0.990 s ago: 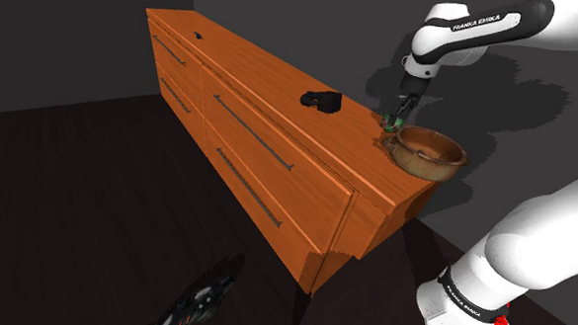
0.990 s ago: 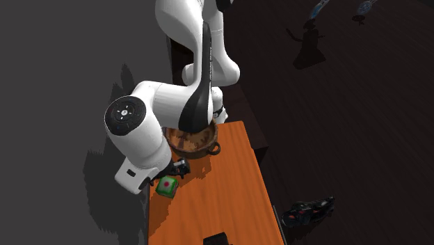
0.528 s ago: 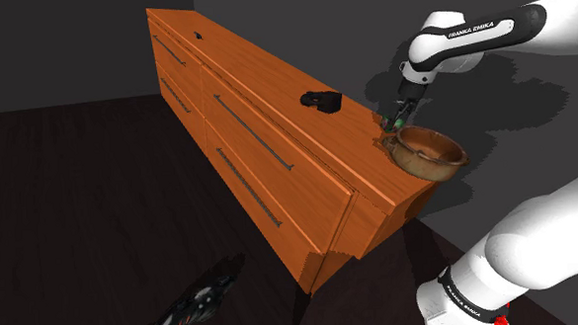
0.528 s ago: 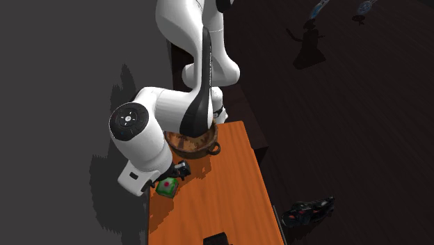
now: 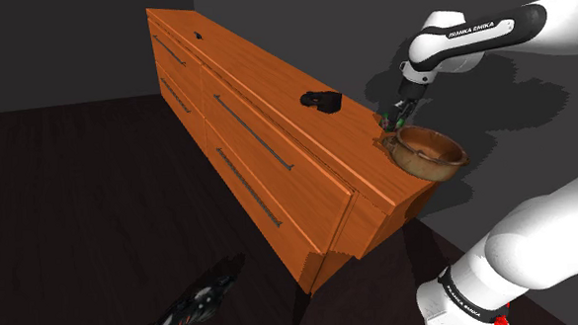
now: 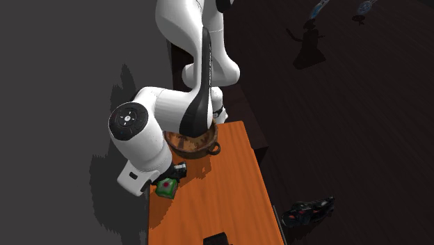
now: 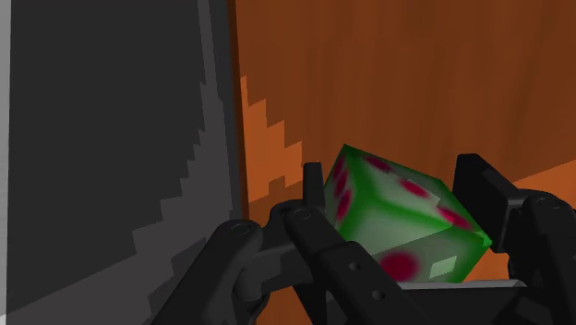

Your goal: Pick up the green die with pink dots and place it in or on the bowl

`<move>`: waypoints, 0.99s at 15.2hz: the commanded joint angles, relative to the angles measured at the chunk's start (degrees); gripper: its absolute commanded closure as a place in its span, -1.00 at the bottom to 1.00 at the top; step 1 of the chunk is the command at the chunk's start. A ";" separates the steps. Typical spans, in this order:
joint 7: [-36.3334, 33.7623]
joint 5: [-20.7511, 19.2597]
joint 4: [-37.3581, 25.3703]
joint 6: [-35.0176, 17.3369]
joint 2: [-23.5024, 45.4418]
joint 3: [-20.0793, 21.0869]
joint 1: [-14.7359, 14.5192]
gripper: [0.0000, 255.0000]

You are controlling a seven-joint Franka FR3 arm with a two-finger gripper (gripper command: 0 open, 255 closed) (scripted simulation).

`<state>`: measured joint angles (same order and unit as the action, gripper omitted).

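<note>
Room: you see a dark floor point(image 5: 81, 193) and a grey wall point(image 5: 302, 18) behind the furniture.
Surface: a long orange wooden dresser point(image 5: 264, 78) with drawers stands along the wall; the gripper works over its end nearest to the stand.
Floor thing: a black thing point(image 5: 195, 304) lies on the floor, well apart from the gripper, far to the shoulder view's left and below; you cannot tell what it is.
Top thing: a small black object point(image 5: 321, 100) sits on the dresser top, near the gripper, on the shoulder view's left of it.
Gripper point(image 5: 397, 113): the black fingers point(image 7: 314, 189) are closed around the die, one on each side.
Die point(image 7: 406, 222): green with pink dots, tilted between the fingers; you cannot tell if it touches the top.
Bowl point(image 5: 421, 164): brown, with small handles, just beside the gripper on the shoulder view's right, at the end of the dresser.
</note>
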<state>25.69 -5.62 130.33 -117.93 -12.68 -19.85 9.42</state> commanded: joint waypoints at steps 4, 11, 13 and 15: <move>-0.01 -0.01 0.11 0.02 0.03 -0.04 0.03 1.00; -0.27 -0.18 -3.23 4.73 -1.39 0.41 -0.03 1.00; -0.31 -0.21 -4.43 6.30 -1.76 0.54 -0.05 1.00; -0.34 -0.23 -5.68 7.87 -2.09 0.66 -0.08 1.00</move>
<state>25.53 -5.80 125.35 -110.90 -14.42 -19.28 9.34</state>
